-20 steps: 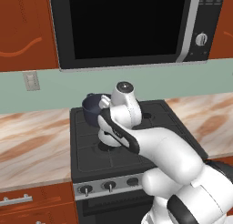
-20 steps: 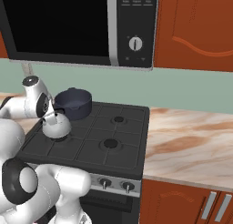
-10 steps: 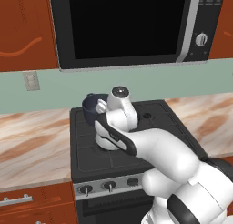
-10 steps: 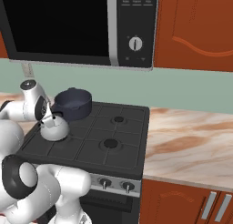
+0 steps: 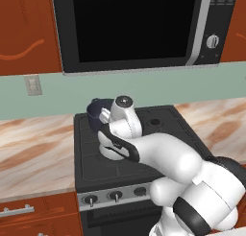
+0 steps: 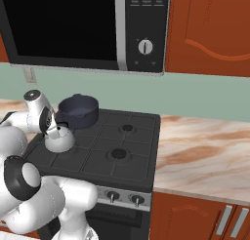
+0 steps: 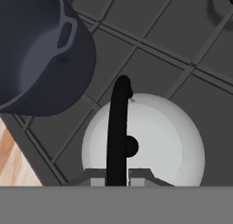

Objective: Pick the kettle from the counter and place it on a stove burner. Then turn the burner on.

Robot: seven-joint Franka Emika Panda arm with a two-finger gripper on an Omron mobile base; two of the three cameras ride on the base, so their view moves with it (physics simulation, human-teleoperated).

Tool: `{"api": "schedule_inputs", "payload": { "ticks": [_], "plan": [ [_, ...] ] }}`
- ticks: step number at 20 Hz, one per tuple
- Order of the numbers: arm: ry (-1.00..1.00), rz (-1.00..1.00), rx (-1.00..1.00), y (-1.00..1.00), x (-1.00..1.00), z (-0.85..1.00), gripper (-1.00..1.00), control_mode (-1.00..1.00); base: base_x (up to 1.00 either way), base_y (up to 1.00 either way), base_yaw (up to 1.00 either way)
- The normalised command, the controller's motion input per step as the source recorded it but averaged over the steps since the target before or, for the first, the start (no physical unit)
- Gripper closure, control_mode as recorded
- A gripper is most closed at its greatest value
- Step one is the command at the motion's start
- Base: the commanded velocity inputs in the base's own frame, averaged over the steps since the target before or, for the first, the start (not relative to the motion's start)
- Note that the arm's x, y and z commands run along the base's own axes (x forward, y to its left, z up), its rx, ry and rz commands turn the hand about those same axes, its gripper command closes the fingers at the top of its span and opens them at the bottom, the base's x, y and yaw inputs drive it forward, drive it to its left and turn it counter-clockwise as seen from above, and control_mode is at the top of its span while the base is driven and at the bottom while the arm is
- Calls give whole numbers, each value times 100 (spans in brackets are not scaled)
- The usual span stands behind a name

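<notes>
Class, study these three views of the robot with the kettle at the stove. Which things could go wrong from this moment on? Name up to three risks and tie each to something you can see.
1. The kettle sits close beside the pot; lifting away could knock it.
2. The gripper straddles the thin black handle, so pulling back before the jaws open could tip the kettle.
3. The knobs are low on the front; the wrong burner could be lit.

Silvery-white dome kettle (image 7: 154,141) upright on stove grate, thin black handle (image 7: 117,132) betw fingertips (image 7: 139,176), just below them
</notes>
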Motion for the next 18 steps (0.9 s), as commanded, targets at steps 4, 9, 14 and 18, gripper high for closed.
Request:
{"api": "schedule_inputs", "payload": {
  "ticks": [4,9,14,18],
  "plan": [
    [0,0,0,10,20,-12,100,-100,0,0,0],
    [0,0,0,9,19,-12,100,-100,0,0,0],
    [0,0,0,3,19,-11,100,-100,0,0,0],
    [0,0,0,0,18,-12,100,-100,0,0,0]
  ]
}}
